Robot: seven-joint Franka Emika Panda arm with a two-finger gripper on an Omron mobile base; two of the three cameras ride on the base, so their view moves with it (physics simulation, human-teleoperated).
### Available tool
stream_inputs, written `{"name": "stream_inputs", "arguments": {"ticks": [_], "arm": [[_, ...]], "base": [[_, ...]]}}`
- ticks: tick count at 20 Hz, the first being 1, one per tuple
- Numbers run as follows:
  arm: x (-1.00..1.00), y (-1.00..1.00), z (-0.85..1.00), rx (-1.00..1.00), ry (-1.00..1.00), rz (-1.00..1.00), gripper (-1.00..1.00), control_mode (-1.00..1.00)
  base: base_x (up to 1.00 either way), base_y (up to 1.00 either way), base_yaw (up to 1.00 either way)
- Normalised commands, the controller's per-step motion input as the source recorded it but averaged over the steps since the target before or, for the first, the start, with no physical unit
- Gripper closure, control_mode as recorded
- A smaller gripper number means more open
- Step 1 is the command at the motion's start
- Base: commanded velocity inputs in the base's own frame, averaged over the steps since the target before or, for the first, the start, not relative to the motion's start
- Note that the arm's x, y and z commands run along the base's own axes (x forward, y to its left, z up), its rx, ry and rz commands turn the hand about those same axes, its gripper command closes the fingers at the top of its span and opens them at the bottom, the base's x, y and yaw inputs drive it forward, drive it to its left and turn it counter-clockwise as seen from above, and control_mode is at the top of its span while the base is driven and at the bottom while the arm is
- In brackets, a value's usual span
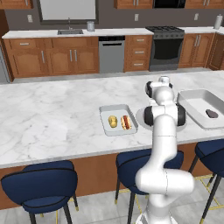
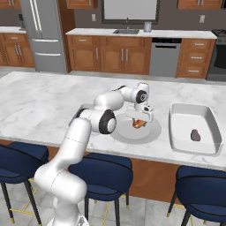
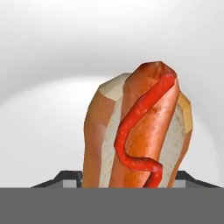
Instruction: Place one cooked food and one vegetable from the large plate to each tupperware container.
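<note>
On the marble island counter (image 1: 52, 118), the smaller tupperware container (image 1: 117, 119) sat furthest left, already holding a yellowish-tan vegetable (image 1: 113, 121) beside a hot dog (image 1: 126, 122). Just right of it lay the large plate (image 2: 150, 131), round and pale, mostly hidden behind the arm in the left base view. The gripper (image 2: 140, 120) hung low over the plate's middle, pointing down, with a second hot dog (image 2: 139, 123) directly beneath it between the fingers.

In the hand view this hot dog (image 3: 140, 135) filled the centre of the picture, its red sausage and ketchup squiggle in a tan bun, running up from between the two dark fingertips (image 3: 65, 178), whose tops just showed at either side of the bun's lower end. The jaws stood narrowed about the bun, close at both sides; whether they pressed on it or merely flanked it could not be told, nor whether the hot dog was lifted off the plate.

Furthest right stood the larger tupperware container (image 2: 194, 128), well apart from the gripper, with one small dark lump (image 2: 194, 135) of food lying in it.
</note>
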Motion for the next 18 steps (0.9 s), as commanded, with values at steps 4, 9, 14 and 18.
{"name": "stream_inputs", "arguments": {"ticks": [4,9,14,18], "arm": [[-0.38,-0.28,0.30,0.00,-0.15,0.13,1.00,-1.00],[-0.38,-0.53,0.52,-0.12,-0.26,0.26,1.00,-1.00],[-0.64,-0.61,0.75,-0.05,-0.44,0.50,1.00,-1.00],[-0.62,-0.32,1.00,-0.14,-0.34,0.51,1.00,-1.00]], "base": [[0.00,0.00,0.00],[0.00,0.00,0.00],[0.00,0.00,0.00],[0.00,0.00,0.00]]}}
